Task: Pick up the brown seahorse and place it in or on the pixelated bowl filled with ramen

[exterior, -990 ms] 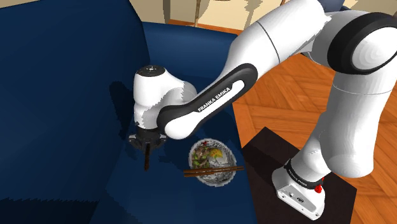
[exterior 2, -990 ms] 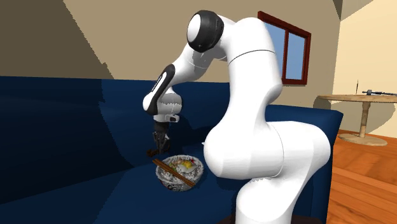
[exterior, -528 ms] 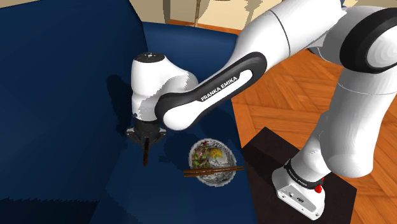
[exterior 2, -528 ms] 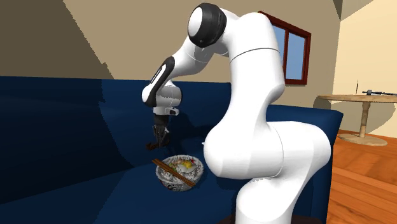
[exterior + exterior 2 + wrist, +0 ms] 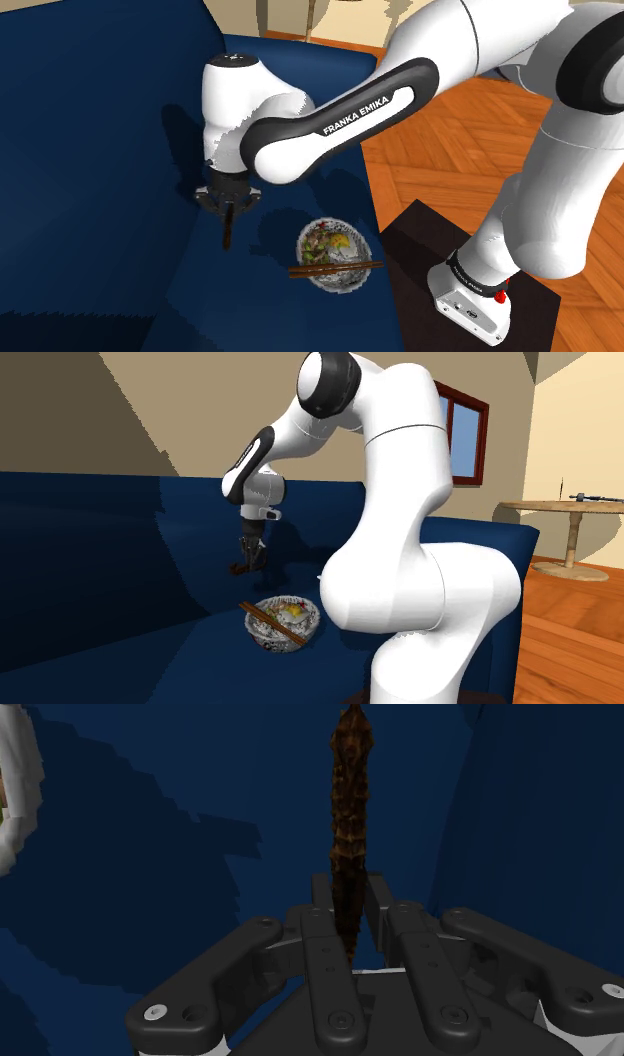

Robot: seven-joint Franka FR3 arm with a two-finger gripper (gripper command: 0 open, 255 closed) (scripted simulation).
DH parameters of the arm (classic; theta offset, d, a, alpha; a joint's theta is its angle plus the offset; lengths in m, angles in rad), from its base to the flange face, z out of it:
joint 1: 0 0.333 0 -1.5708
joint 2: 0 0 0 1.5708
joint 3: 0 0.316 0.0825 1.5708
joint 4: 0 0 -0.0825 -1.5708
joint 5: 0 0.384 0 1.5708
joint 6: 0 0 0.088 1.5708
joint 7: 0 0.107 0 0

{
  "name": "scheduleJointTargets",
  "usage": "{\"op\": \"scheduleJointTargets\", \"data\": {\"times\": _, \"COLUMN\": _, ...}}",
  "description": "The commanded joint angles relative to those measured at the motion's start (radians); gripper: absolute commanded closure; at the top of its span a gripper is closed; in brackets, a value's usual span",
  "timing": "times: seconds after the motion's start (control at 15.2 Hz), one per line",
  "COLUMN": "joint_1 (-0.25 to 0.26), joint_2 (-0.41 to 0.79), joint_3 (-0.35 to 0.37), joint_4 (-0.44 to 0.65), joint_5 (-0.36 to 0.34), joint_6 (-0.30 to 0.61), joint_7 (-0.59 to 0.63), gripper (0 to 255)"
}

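seahorse [image 5: 350,814] hangs clamped in our gripper [image 5: 348,899], its long axis pointing roughly level out from the fingers, seemingly clear of the sofa [image 5: 110,220], while the bowl [image 5: 342,286] sits near, lower and toward the shoulder view's right, with chopsticks [image 5: 335,268] crossing its rim where we would drop.

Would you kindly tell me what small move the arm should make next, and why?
Probably shift sideways toward the ramen bowl: the gripper is shut on the brown seahorse, hanging clear of the sofa seat but not yet over the bowl.
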Motion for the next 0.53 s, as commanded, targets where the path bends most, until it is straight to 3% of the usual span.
{"op": "scheduleJointTargets", "data": {"times": 0.0, "joint_1": -0.003, "joint_2": -0.015, "joint_3": 0.003, "joint_4": 0.011, "joint_5": 0.008, "joint_6": -0.025, "joint_7": -0.005, "gripper": 255}}
{"op": "scheduleJointTargets", "data": {"times": 0.46, "joint_1": -0.009, "joint_2": -0.052, "joint_3": 0.009, "joint_4": 0.053, "joint_5": 0.028, "joint_6": -0.102, "joint_7": -0.014, "gripper": 255}}
